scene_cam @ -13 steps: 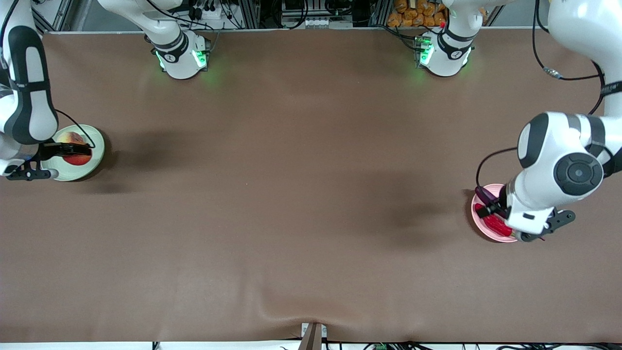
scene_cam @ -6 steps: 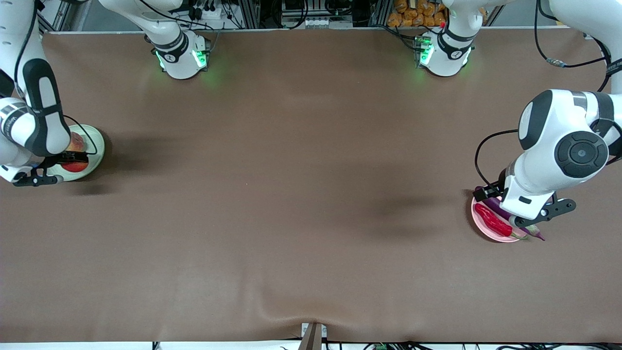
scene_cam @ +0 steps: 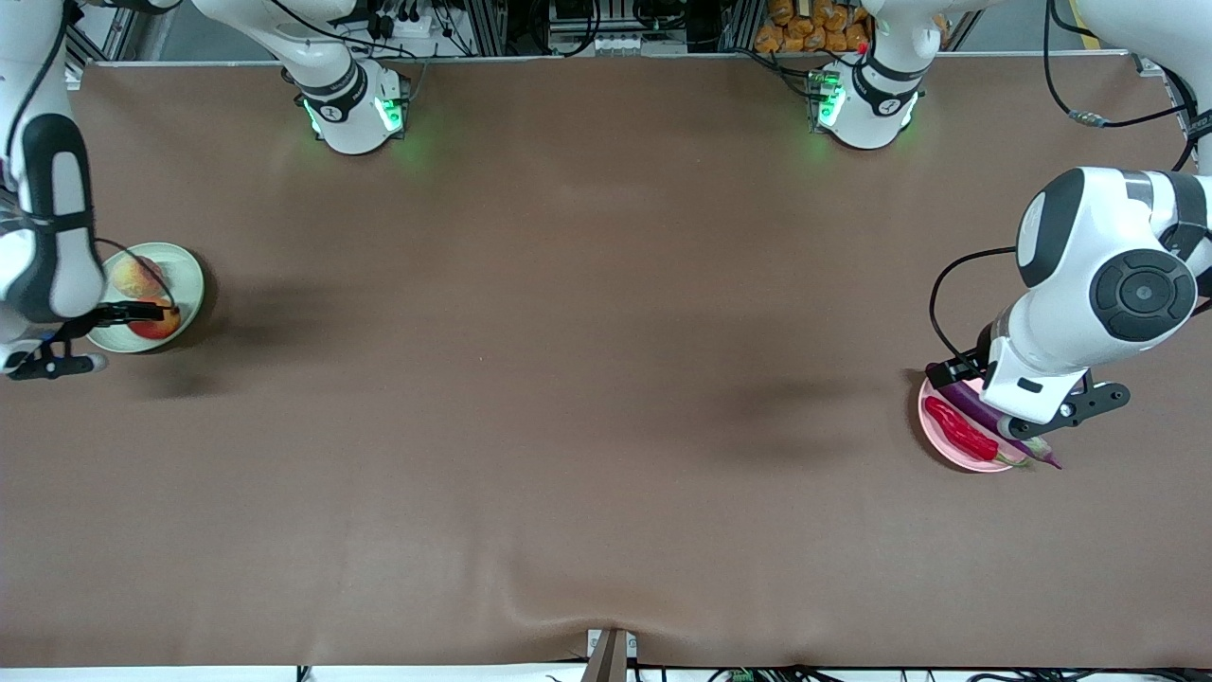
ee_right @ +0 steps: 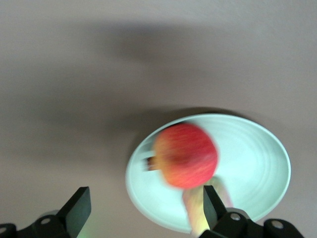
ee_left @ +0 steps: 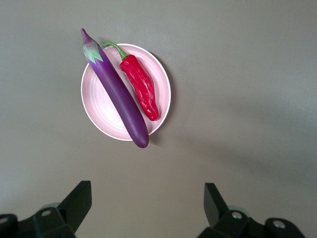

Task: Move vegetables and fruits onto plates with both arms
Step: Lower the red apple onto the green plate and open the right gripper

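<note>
Eggplant (ee_left: 117,91) + chili (ee_left: 141,86) on pink plate (ee_left: 104,121), fruits on green (ee_right: 257,163)

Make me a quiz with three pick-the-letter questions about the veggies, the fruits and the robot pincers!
1. Where is the eggplant?
A. on the pink plate
B. on the green plate
C. on the bare table

2. How many fruits lie on the green plate?
A. one
B. two
C. four

3. What is the left pincer doing?
A. gripping the chili pepper
B. open, holding nothing
C. shut on the eggplant

Answers: 1 A, it lies beside the chili pepper there. 2 B, a peach and a red fruit. 3 B, its fingers stand wide apart.
</note>
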